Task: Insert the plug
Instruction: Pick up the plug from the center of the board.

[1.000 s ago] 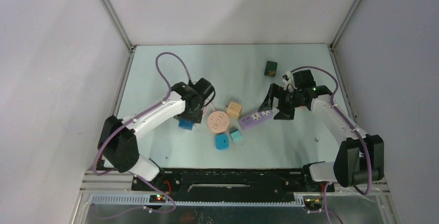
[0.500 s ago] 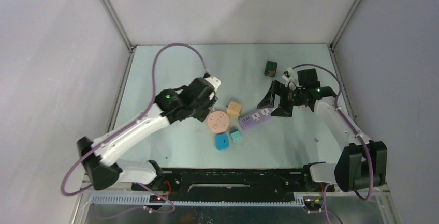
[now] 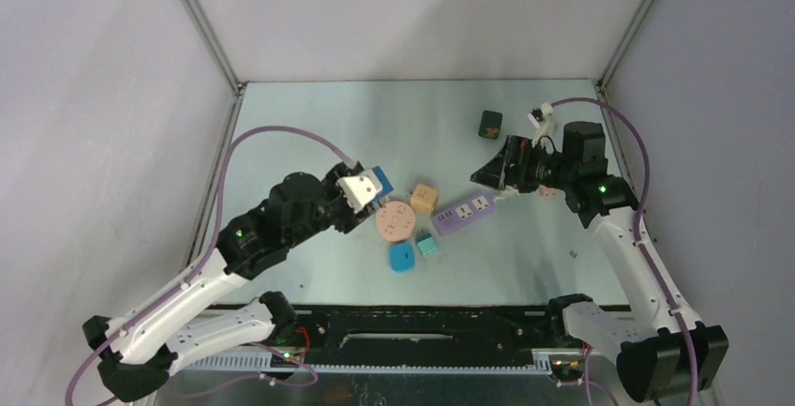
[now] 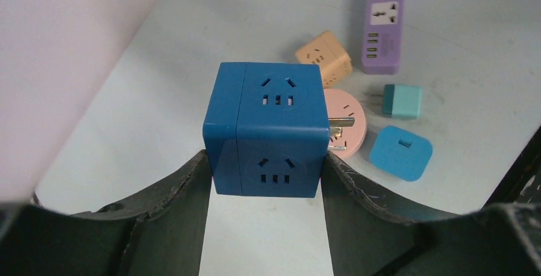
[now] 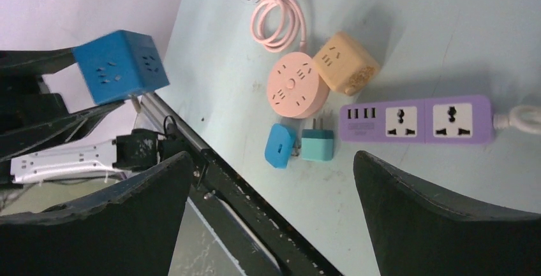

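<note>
The left gripper is about half closed, its two fingers clamping the opposite side faces of the blue cube plug and holding it up off the table. The cube's metal prongs stick out sideways toward the gripper's right, roughly level rather than pointing down. The purple power strip lies flat on the table ahead of this gripper and off to its right, sockets facing up. Its long axis runs nearly straight away from the fingers, with the row of small ports at the near end and the two large sockets beyond. Between the gripper and the strip lie the pink round socket, just under the prongs in the wrist view, the orange adapter, a teal plug and a flat blue adapter. The right gripper is spread fully wide and holds nothing. It hangs above the strip's far end, where the cable leaves, so it is the nearer tool to the strip, while the left one carries the plug. The coming move likely turns on the prongs: they face sideways while the sockets face up, so the cube probably needs rolling before it goes forward and to the right over the clutter.
</note>
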You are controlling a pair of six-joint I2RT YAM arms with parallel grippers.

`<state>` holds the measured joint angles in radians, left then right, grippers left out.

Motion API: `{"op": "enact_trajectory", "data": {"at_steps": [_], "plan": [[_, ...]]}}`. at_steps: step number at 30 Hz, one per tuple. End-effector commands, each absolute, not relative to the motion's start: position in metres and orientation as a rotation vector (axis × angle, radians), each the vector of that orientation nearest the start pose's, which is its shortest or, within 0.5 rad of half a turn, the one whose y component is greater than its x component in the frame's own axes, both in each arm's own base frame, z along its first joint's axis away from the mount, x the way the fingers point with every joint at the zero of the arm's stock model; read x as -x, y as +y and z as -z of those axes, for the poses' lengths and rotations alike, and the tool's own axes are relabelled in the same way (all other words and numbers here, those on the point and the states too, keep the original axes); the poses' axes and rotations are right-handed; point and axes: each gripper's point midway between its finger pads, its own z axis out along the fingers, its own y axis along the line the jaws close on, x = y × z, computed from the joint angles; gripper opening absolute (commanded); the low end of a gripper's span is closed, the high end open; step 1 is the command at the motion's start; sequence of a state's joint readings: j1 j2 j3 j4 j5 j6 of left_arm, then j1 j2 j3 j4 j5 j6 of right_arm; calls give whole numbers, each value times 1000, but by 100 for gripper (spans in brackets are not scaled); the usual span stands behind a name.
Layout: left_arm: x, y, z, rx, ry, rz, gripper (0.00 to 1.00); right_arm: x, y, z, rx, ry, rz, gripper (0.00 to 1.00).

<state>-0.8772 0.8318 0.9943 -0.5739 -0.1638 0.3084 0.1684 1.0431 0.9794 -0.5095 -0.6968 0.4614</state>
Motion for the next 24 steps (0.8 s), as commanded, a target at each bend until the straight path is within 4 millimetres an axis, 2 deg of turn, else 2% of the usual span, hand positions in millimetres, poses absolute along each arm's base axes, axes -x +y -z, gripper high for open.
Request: {"op": "enact_trajectory", "data": {"at_steps": [1,4,7,9,13,16,17,21,24], "plan": [[-199,-223,-302,-1245,1295,265,0,-251,181,-282,304,2035,-1152,100],[-191,-232,-305,-1321,1157,269,0,-236,194,-290,402,2010,-1303,97],[-197,-231,-301,-1320,1160,241,0,-229,201,-289,450,2008,-1316,97],[-211,-222,-298,-1213,1282,205,0,-231,199,-283,419,2039,-1283,97],[-250,-179,-281,-754,1653,60,3,-236,190,-265,346,2125,-1205,98],[-257,-146,-256,-435,1861,-48,6,-245,179,-247,244,2205,-1090,98],[-257,-137,-245,-375,1913,-95,6,-248,175,-242,208,2231,-1059,99],[-247,-119,-205,-352,2101,-229,0,-251,168,-223,111,2329,-1032,99],[-242,-132,-192,-408,2130,-144,0,-247,174,-220,153,2341,-1090,99]]}}
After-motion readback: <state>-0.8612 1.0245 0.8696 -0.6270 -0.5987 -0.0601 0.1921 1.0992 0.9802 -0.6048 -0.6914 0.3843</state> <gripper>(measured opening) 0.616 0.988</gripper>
